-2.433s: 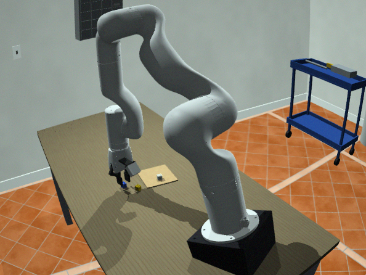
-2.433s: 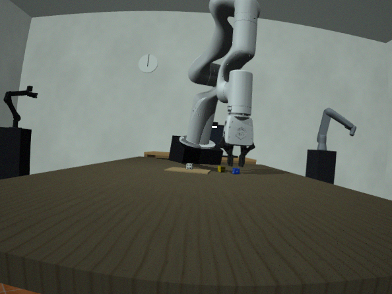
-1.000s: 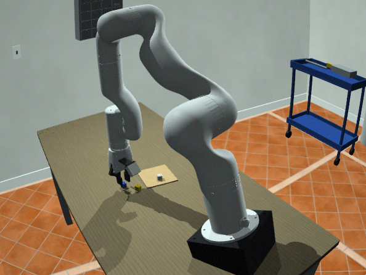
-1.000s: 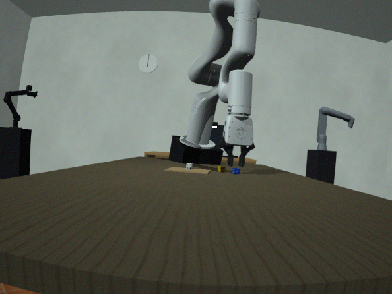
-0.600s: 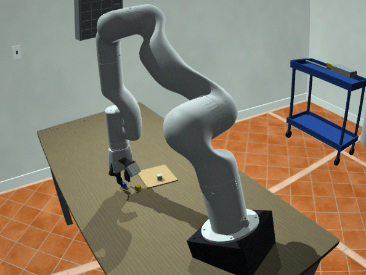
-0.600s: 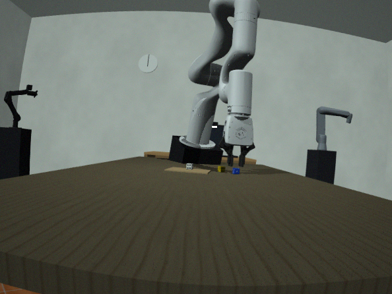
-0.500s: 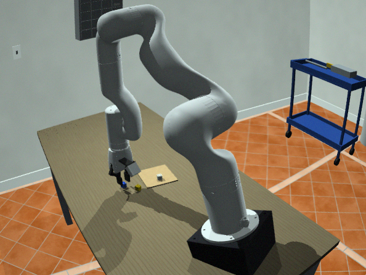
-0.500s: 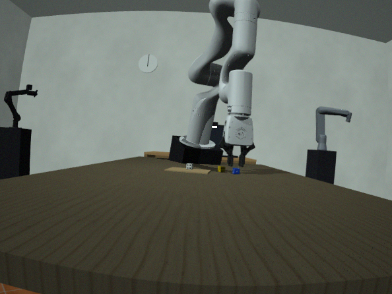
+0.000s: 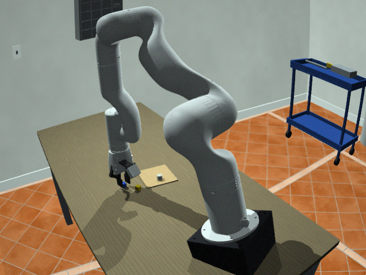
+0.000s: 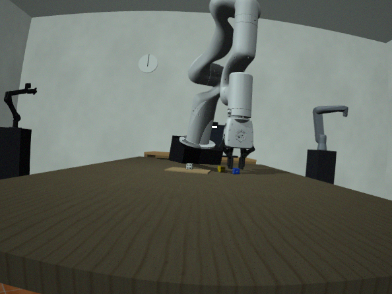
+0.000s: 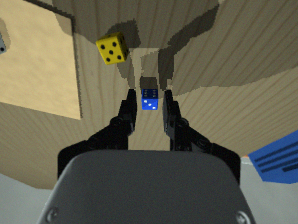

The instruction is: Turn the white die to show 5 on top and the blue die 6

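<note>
Just below my two fingertips in the wrist view, with a strip of wood visible on either side of it, is the blue die (image 9: 124, 184) (image 10: 235, 171) (image 11: 150, 100); my gripper (image 9: 124, 183) (image 10: 235, 168) (image 11: 149, 99) stands part-way spread around it, pinching nothing. Two of its faces show to me there, a dark one with small, crowded pips and a brighter one with three. From the top view my own finger hides part of that die, and its pips are too small to read. Up and left in the wrist view sits the yellow die (image 9: 138, 187) (image 10: 221, 169) (image 11: 112, 49), a five on its broad face. The white die (image 9: 159, 176) (image 10: 189, 166) (image 11: 1, 45) is cut off at the left edge there, only a sliver left; in the other two views it sits on the mat (image 9: 151, 176) (image 10: 201, 171) (image 11: 40, 60), whose outline also runs out of my wrist view. That makes three dice and one mat: one die on it, two off it on the table (image 9: 83, 160) (image 10: 198, 214) (image 11: 210, 110). Something blue with dark stripes is cropped at the lower right of the wrist view, and I cannot tell what it is.

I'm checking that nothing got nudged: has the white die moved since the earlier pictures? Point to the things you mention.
No; the white die (image 9: 159, 177) (image 10: 189, 166) keeps its same place on the tan mat (image 9: 151, 182) (image 10: 175, 170) in the top view.
</note>
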